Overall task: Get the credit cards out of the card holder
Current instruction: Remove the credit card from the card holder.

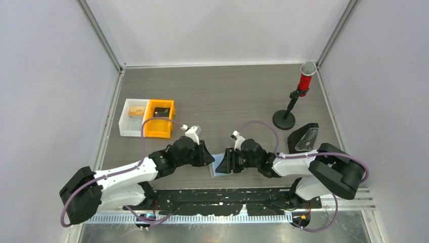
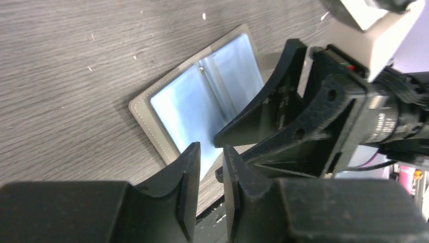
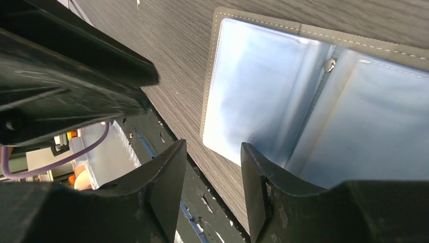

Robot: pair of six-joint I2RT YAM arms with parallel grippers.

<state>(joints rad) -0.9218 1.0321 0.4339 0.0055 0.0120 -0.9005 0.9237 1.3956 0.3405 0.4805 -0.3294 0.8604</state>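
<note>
Left gripper (image 2: 210, 167) barely parted, right gripper (image 3: 212, 172) wider, both empty — crowding the 6 o'clock card holder (image 2: 182, 106), they could collide.

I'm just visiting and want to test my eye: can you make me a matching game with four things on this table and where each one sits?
Things:
1. card holder
2. orange bin
3. microphone
4. black wedge stand

Places:
A. far right, upright on a round base
B. left side, against a white bin
C. centre, near edge, spread open
D. right side, low, with a clear face

Pairs: 1-C, 2-B, 3-A, 4-D
</note>
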